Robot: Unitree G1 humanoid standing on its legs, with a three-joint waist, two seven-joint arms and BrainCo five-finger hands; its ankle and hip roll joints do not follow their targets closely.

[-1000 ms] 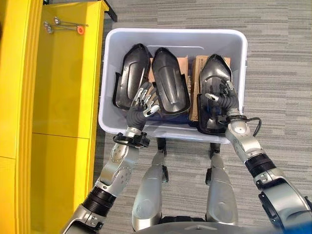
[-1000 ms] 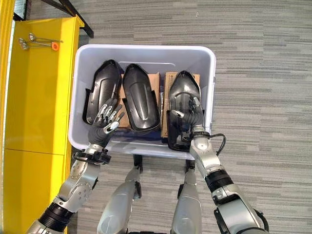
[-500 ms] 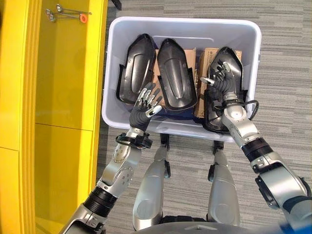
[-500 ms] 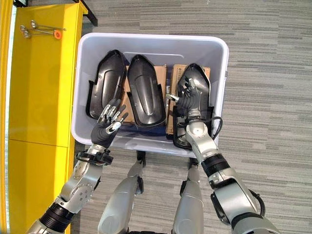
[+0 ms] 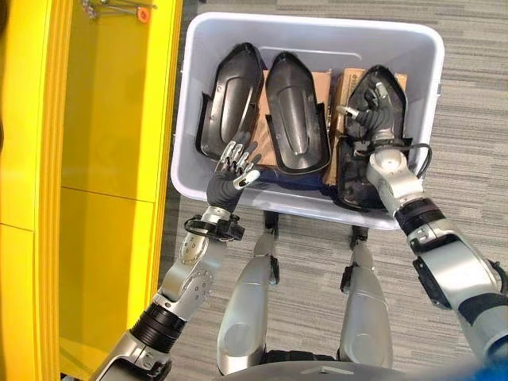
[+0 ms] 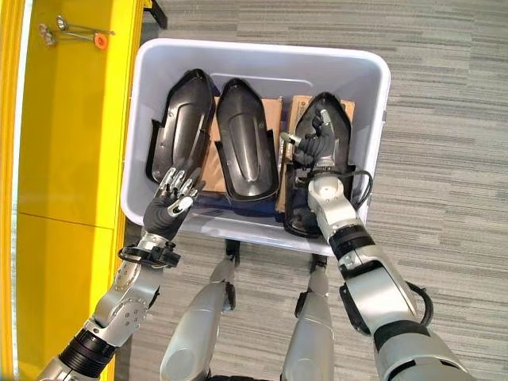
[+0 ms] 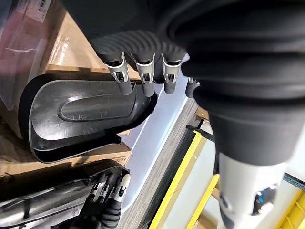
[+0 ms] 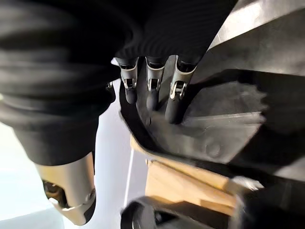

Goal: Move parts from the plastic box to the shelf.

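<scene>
Three black parts [image 5: 294,113] under both robot hands [image 5: 231,173].

You see the plastic box [image 5: 429,95] holding three black parts; the right hand [image 5: 370,111] moves over the rightmost part [image 5: 361,171], fingers relaxed.

The right hand [image 6: 314,144] lies over the far end of the right black part [image 6: 337,127], so the bit under its fingers [image 8: 174,98] is hidden. Whether those fingers touch the part is hard to tell. The brown cardboard [image 5: 321,82] mostly hides under the black parts. The yellow shelf [image 5: 95,119] is cut off by the picture's edge. Small metal things [image 6: 59,25] on it, far from the fingers, are too tiny to name.
</scene>
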